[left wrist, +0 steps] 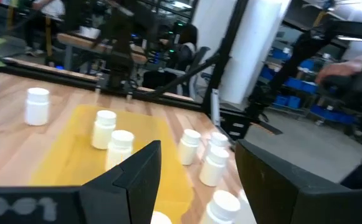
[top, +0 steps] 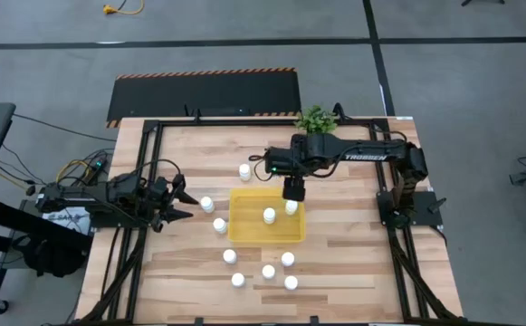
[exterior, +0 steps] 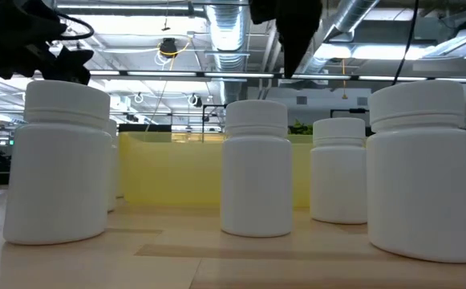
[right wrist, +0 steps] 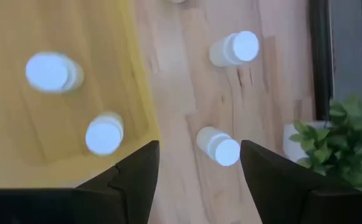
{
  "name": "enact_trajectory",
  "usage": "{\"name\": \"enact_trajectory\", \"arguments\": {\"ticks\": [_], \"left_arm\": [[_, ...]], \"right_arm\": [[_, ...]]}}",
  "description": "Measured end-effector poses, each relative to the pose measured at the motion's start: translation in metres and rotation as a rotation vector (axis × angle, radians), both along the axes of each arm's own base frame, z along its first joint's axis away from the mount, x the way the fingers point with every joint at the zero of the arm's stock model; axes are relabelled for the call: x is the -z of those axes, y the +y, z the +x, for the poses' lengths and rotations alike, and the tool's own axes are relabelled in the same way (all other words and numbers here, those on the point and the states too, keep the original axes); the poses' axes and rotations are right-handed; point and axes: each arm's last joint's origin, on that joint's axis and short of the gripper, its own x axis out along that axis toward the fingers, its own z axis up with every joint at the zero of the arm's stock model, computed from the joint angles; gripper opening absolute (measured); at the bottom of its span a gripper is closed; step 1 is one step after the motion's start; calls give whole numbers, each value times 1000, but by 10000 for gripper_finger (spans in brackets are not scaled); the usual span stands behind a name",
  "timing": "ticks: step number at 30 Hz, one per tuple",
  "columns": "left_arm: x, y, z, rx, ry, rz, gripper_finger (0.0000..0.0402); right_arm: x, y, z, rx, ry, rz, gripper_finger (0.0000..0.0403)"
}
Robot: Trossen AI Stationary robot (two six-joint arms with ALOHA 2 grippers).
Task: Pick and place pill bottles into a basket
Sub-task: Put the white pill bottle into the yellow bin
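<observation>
A pale wooden table point(top: 353, 254) fills the frame's middle. My right gripper point(top: 293, 191), jaws apart and empty, hangs at the yellow basket point(top: 244, 226)'s upper right edge; two pill bottles point(top: 269, 215) stand inside. Dropping carelessly could topple them. My left gripper point(top: 179, 201) waits left, half open.

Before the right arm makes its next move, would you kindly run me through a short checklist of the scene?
1. Right pincer empty: ok; the right wrist view shows nothing between its fingers.
2. Basket in reach, below the right pincer: ok.
3. Bottles in the basket upright: ok, two stand inside.
4. Bottles left on the table: not ok; several remain, including two near the plant.
5. Left pincer out of the way: ok; it waits at the table's left edge, open and empty.
</observation>
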Motion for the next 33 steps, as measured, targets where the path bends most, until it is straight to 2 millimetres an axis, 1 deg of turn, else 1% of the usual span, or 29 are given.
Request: {"name": "enact_trajectory", "arguments": {"ticks": [5, 11, 16, 22, 25, 28, 33], "left_arm": [[0, 0, 0, 3, -10, 21, 194], [-4, 1, -1, -57, -41, 126, 194], [-5, 4, 0, -153, -35, 171, 194], [-5, 7, 0, -246, -40, 224, 194], [-6, 8, 0, -292, -41, 255, 194], [-6, 10, 0, -346, -42, 283, 194], [-7, 10, 0, -372, -44, 297, 194]], "right_arm": [[-1, -10, 4, 113, -75, 16, 205], [0, -25, 0, 79, -24, 30, 199], [1, -51, -5, 49, -6, 99, 203], [2, -85, -17, -5, 40, 159, 212], [3, -98, -21, -47, 42, 184, 222], [8, -107, -26, -88, 63, 219, 234], [30, -118, -35, -150, 151, 244, 246]]}}
